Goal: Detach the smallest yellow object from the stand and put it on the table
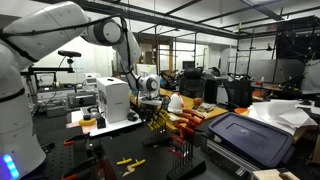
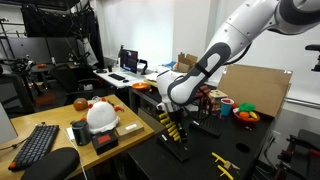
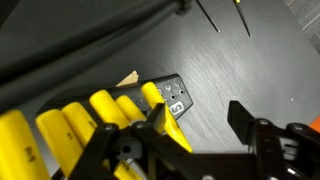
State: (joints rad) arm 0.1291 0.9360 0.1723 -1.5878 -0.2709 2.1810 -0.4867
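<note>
Hovering just over the stand [image 3: 176, 100], the gripper [image 3: 197, 115] is closing its jaws and is grasping nothing. The smallest yellow screwdriver [image 3: 160, 100] is still sitting in the stand at the end of the row, inside the gap and just beside one finger [image 3: 150, 126]; whether they are touching cannot be told. The larger yellow handles [image 3: 100, 110] are lining up next to it, growing bigger away from the gripper. Beyond the stand the dark table [image 3: 250, 60] is lying bare except for thin loose tools [image 3: 208, 14]. In an exterior view the arm [image 2: 230, 50] is bending down over the stand, and farther off a white hard hat [image 2: 100, 115] and a keyboard [image 2: 38, 145] are resting on a desk.
</note>
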